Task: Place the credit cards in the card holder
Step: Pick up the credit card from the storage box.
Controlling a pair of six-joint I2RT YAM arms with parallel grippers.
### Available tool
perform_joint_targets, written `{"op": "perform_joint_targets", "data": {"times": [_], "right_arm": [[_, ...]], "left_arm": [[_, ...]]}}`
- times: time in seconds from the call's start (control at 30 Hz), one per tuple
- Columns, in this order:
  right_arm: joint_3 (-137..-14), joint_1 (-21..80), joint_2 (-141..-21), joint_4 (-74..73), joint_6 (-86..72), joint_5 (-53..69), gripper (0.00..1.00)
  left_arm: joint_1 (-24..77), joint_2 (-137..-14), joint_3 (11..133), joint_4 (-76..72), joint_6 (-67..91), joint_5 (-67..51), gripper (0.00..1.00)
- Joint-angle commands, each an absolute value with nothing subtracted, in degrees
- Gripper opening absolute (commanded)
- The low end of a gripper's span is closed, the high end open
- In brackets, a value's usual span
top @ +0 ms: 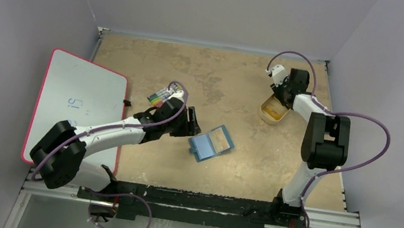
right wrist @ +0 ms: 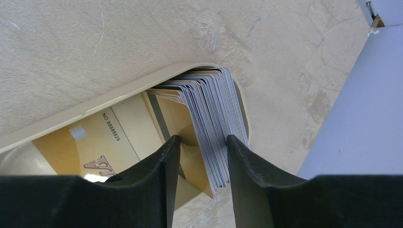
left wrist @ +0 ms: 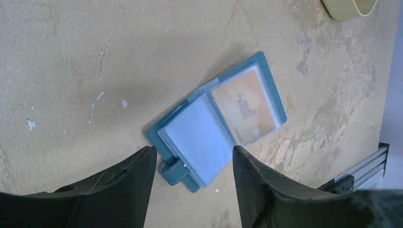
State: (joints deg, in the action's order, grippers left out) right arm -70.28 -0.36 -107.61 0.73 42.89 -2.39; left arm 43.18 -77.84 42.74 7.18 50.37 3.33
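Note:
The teal card holder point(top: 211, 143) lies open on the tan table, mid-centre. In the left wrist view the card holder point(left wrist: 218, 118) shows one orange card point(left wrist: 244, 104) behind a clear pocket and an empty clear sleeve beside it. My left gripper point(top: 193, 123) hovers open just left of it, fingers either side of its strap end point(left wrist: 194, 151). More credit cards point(right wrist: 214, 109) stand on edge as a stack in a tan tray point(right wrist: 95, 107), with a gold one point(right wrist: 95, 137) lying flat. My right gripper point(right wrist: 203, 140) straddles the stack, its right finger against the cards, a gap at the left finger.
The tan tray point(top: 273, 110) sits at the back right under the right gripper point(top: 278, 95). A pink-edged whiteboard point(top: 76, 102) overhangs the left side. A multicoloured striped pack point(top: 159, 95) lies behind the left wrist. Grey walls close in left, right and back.

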Motion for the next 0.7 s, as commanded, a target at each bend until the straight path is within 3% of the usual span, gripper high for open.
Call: {"op": "perform_joint_targets", "data": {"times": [0.0,0.67], "right_arm": [[-72.60,-0.39,-104.85,2.22,42.73,-3.92,0.41],[-74.05,-0.20,-102.88,-1.14,41.85,-2.01,0.24]], "left_arm": [[42.92,-77.35,42.71,4.36,50.94,2.90,0.59],[42.93,-76.34,42.36,4.52,51.41,2.33,0.59]]}}
